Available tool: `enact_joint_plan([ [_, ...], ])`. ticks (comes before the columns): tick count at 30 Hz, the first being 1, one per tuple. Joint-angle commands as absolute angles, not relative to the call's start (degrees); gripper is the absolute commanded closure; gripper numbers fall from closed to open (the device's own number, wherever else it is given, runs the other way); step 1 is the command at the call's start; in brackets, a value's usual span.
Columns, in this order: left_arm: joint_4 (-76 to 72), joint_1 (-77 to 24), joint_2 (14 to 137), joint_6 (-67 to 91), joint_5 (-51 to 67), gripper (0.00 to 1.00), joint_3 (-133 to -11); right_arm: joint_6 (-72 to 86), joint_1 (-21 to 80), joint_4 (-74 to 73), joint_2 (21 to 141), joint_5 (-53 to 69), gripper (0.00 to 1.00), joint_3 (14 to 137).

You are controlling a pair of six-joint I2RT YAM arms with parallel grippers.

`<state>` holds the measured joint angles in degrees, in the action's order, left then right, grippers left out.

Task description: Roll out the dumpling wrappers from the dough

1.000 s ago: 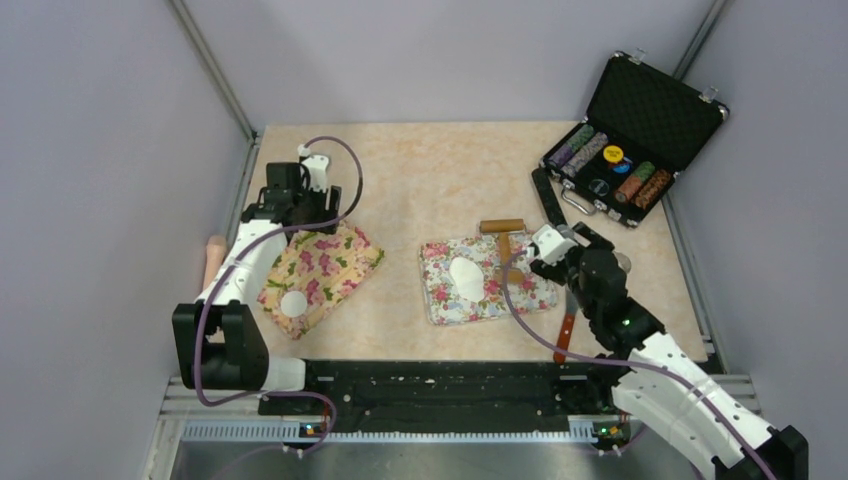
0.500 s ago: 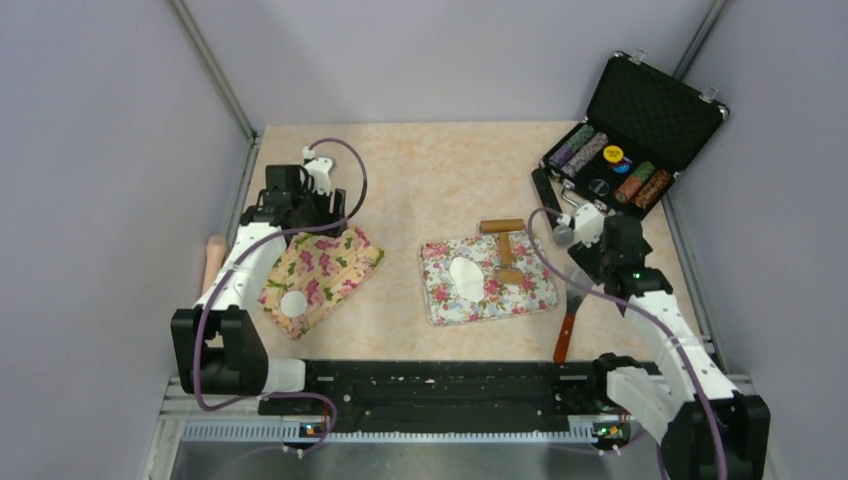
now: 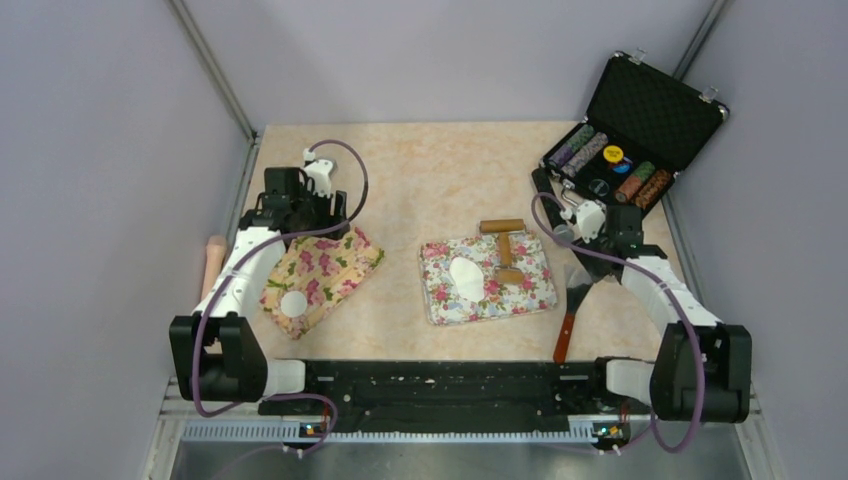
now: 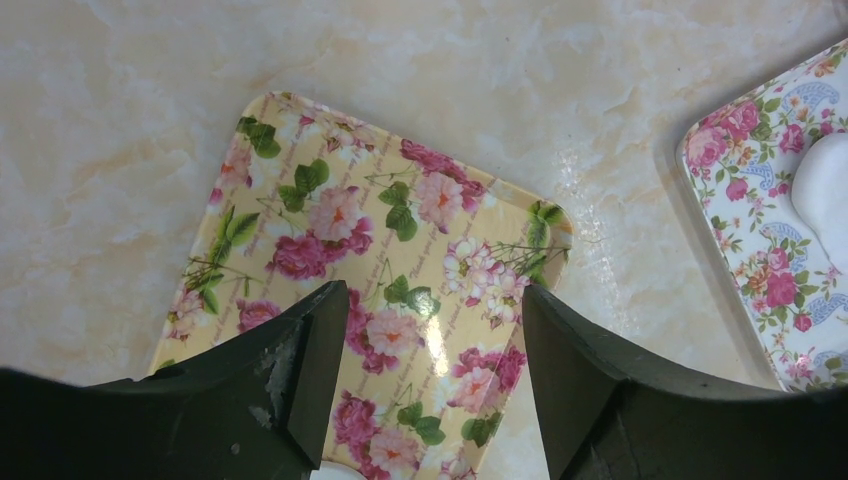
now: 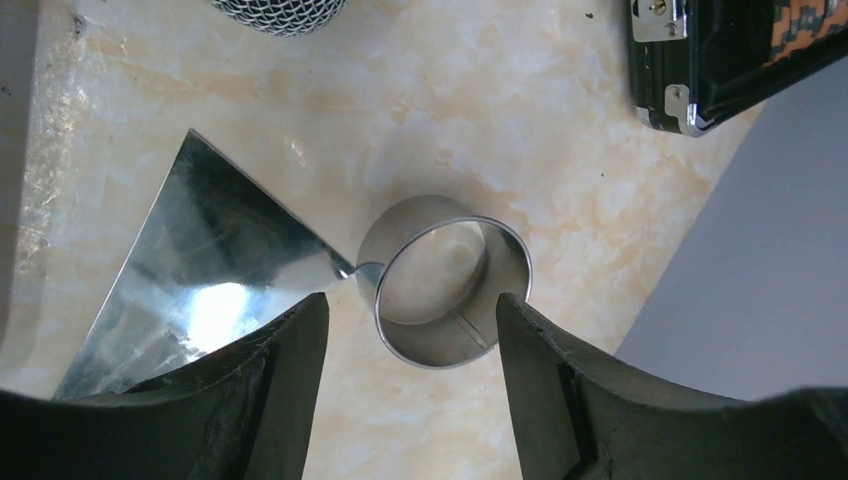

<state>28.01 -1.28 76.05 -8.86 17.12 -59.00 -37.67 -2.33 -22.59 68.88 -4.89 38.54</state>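
Marbled table fills the overhead view. One dumpling wrapper lies on the yellow floral tray, lower left; flattened dough sits on the pink floral tray, centre. Right end effector straddles the metal ring cutter, jaws spread, unclamped; left end effector hangs released over the yellow tray. Cutting seems in hand: next, clamp the ring and carry it to the dough.

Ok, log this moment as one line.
left jaws: open above yellow tray | right jaws: open, metal ring between | wrapper: on yellow tray
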Motion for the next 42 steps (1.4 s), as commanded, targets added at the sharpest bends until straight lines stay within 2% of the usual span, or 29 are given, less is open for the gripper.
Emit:
enact_joint_plan([
  [1, 26.2, -1.1, 74.4, -8.3, 18.3, 0.31, -58.7, -36.9, -3.1, -17.3, 71.0, -3.6, 0.40, 39.1],
  [5, 26.1, -1.1, 74.8, -8.3, 18.2, 0.31, -58.8, -37.1, -3.1, -15.6, 72.9, -4.6, 0.48, 38.4],
  [13, 26.2, -1.1, 76.1, -8.0, 18.6, 0.32, -59.0, -38.0, -3.2, -14.6, 76.4, -4.6, 0.56, 37.2],
  [16, 26.2, -1.1, 76.4, -7.9, 18.7, 0.32, -59.0, -37.8, -3.3, -14.7, 76.9, -4.7, 0.72, 37.4],
  [19, 26.2, -1.1, 76.2, -7.9, 18.8, 0.32, -59.0, -38.1, -3.3, -14.6, 76.2, -5.1, 1.00, 37.7],
  [22, 26.2, -1.1, 76.2, -7.8, 19.0, 0.32, -59.0, -38.8, -3.3, -16.2, 72.9, -5.4, 1.00, 38.9],
  [27, 24.4, -1.2, 76.4, -6.9, 19.2, 0.33, -58.8, -40.3, -1.1, -23.4, 60.1, 0.9, 1.00, 44.6],
  [30, 22.0, -2.4, 77.4, -7.1, 18.7, 0.33, -59.5, -41.0, 7.2, -29.1, 54.4, 2.8, 1.00, 50.4],
  [34, 20.7, -7.4, 81.9, -11.1, 15.9, 0.34, -63.7, -42.5, 24.7, -34.2, 53.0, 2.7, 1.00, 55.3],
  [39, 22.8, -16.0, 92.3, -14.7, 11.7, 0.34, -72.4, -44.7, 36.8, -35.2, 59.5, 6.6, 1.00, 58.1],
  [42, 23.4, -19.2, 97.9, -13.5, 11.3, 0.34, -75.9, -48.3, 45.7, -32.2, 63.7, 2.5, 1.00, 56.1],
])
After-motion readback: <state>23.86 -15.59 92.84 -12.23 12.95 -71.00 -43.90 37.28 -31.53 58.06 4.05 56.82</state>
